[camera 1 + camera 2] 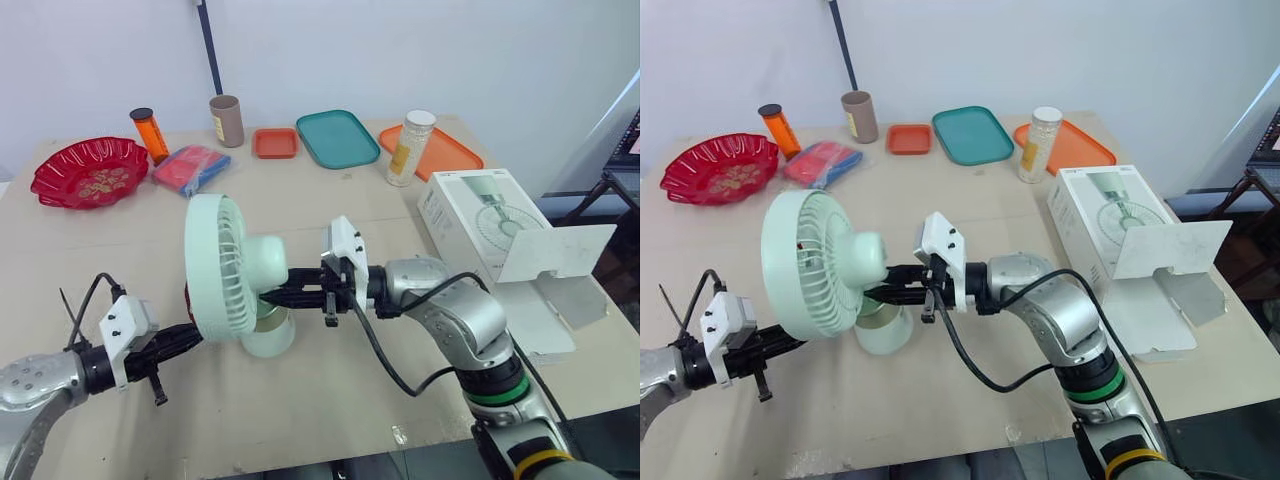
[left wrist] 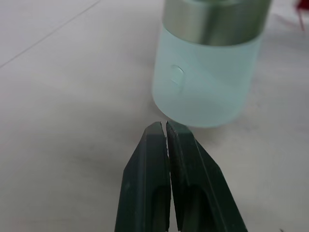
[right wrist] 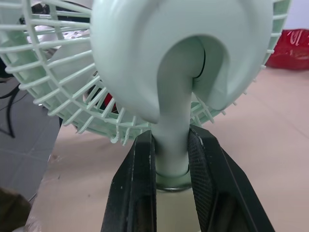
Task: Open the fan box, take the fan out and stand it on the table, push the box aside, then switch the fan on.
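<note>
R pincer grasps fan neck; clenched L pincer, at fan's 8 o'clock, may miss btn & skid fan across worktop.

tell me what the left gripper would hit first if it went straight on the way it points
The fan: its pale green base, probably low down, below the small button. The left gripper, fingers shut, points at it from close by; the exact gap is hard to judge.
</note>
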Tool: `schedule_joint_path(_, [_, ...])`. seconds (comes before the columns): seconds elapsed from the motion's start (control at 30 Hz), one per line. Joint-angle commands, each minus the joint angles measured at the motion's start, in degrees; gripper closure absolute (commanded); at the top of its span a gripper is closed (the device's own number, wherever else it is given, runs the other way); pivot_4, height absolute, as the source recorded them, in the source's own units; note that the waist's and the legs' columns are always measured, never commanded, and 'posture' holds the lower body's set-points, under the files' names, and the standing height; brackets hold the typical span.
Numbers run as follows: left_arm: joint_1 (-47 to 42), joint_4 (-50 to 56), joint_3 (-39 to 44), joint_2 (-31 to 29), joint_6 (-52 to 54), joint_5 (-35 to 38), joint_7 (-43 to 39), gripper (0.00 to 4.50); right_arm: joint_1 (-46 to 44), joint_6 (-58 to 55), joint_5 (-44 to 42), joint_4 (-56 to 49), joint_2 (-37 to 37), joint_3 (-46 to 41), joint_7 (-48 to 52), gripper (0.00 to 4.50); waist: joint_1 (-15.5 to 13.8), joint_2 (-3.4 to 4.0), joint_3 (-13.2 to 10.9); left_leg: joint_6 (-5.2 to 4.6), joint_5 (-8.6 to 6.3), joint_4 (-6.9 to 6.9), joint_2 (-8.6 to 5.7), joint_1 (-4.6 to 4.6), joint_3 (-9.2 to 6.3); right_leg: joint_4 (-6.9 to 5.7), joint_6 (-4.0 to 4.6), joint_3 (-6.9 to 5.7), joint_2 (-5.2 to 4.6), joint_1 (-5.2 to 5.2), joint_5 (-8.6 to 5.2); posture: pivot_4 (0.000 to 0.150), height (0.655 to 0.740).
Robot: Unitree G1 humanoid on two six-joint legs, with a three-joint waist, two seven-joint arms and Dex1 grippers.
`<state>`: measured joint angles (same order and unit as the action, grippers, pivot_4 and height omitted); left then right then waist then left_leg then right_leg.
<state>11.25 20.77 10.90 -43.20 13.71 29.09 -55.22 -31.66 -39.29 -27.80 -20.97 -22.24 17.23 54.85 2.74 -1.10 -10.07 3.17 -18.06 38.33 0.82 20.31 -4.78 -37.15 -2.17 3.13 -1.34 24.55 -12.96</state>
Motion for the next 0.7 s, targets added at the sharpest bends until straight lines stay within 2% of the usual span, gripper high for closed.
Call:
schedule_joint_path(0.03, [-2.9,-0.1,-2.3,1.0,-0.9,-0.6,-0.7,4.28,0.0,3.4,-0.1,-3.5,0.0,-0.1,0.3,4.12,0.0,0.0,0.0,0.0,0.0,0.0,0.0,0.0,-0.01,0.0,0.0,-0.01,0.0,0.0,0.0,0.15,0.74])
schedule_joint_path(0.7, [-3.5,1.2,-6.0,3.8,-0.5,-1.6,0.1,4.28,0.9,5.7,2.1,-2.0,-0.6,1.1,0.1,4.12,0.0,-0.01,0.0,0.0,0.0,0.03,-0.01,0.0,-0.01,-0.03,0.0,0.0,-0.01,-0.01,0.0,0.15,0.74])
